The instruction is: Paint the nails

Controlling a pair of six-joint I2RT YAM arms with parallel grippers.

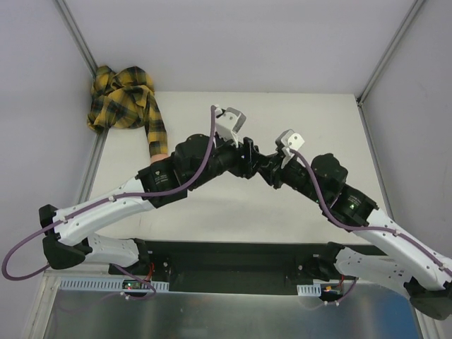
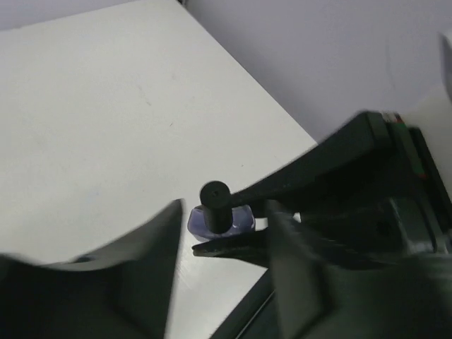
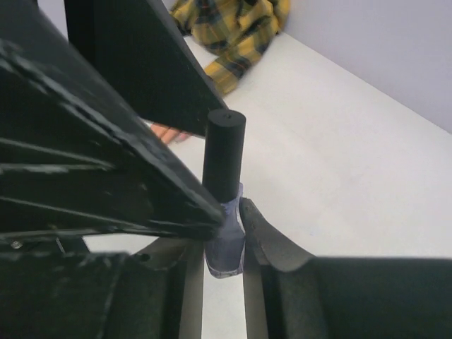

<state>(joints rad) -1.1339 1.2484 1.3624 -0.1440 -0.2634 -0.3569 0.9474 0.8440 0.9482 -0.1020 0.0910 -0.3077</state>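
Lining up my left gripper (image 2: 224, 226) on the cap (image 3: 224, 152): jaws are about half open, with the cap sitting between the tips, not pinched as far as I can tell. My right gripper (image 3: 222, 236) is clamping the bottle (image 3: 227, 260). I'm aiming to square up before squeezing and twisting. The nails are too small to see; the fake hand (image 3: 169, 132) is lying beyond the bottle, apart from both jaws.

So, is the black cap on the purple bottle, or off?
On: the black cap sits atop the purple bottle, which the right gripper holds upright by its glass body.
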